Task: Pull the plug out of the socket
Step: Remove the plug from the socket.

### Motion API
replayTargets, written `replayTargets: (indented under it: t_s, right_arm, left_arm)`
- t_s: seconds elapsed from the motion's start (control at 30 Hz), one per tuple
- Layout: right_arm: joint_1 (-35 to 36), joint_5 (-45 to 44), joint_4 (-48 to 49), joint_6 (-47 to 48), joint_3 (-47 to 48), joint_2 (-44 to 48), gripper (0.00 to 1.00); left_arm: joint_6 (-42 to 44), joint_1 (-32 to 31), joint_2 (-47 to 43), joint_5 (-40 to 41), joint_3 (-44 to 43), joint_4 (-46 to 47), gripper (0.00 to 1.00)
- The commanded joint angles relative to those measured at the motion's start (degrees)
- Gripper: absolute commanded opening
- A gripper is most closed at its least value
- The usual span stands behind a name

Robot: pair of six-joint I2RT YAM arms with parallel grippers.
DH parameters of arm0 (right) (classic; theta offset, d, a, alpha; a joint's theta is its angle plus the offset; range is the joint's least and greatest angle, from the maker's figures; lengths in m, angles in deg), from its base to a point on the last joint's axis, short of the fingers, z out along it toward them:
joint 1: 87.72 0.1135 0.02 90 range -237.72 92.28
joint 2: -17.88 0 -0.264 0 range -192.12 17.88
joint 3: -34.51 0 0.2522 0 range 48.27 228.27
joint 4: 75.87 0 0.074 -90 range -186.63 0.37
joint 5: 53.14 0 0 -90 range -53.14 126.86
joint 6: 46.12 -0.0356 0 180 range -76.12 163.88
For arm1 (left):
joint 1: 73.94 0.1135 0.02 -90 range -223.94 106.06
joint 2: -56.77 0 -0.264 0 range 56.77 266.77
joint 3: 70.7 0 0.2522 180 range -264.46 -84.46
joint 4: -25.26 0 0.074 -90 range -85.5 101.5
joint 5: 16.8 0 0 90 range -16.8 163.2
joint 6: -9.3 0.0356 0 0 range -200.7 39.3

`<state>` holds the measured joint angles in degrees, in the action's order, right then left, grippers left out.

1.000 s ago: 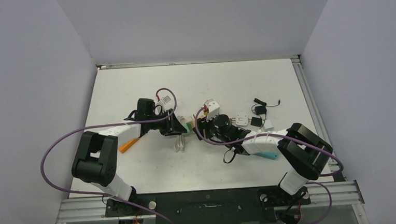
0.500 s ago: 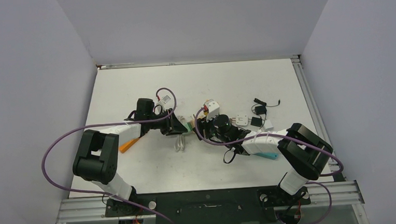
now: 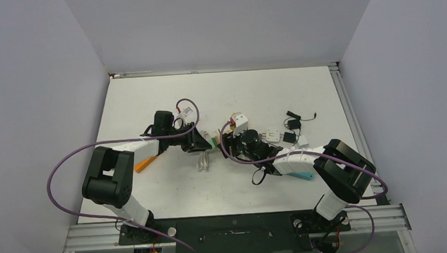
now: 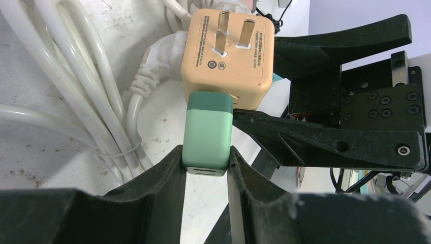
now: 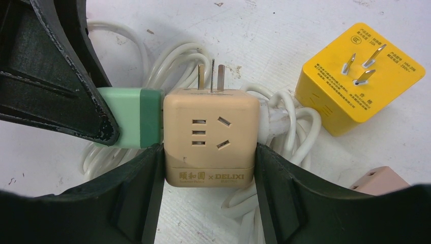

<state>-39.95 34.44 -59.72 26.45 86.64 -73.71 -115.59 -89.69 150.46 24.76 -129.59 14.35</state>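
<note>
top view: both arms meet mid-tabletop (image 3: 154,189) over a coil of white cable (image 3: 203,161).

left wrist view: left fingers (image 4: 173,173) clenched on the green plug (image 4: 207,133), seated in the beige socket cube (image 4: 228,51).

right wrist view: right fingers (image 5: 147,175) clamp the cube's sides. grasp step complete; next, pull straight apart, cube braced.
</note>
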Motion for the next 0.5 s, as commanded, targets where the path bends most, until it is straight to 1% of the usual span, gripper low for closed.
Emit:
replayTargets:
  t_s: [0.0,0.47]
  right_arm:
    - [-0.70,-3.26,-3.08,-3.16,-1.02,1.94,0.05]
    - [-1.93,-4.14,-3.80,-4.31,-1.14,2.01,0.05]
  left_arm:
    - [2.39,0.70,-1.51,2.32,-1.34,0.12,0.00]
    - [3.91,1.26,-3.70,5.34,-1.27,-1.49,0.00]
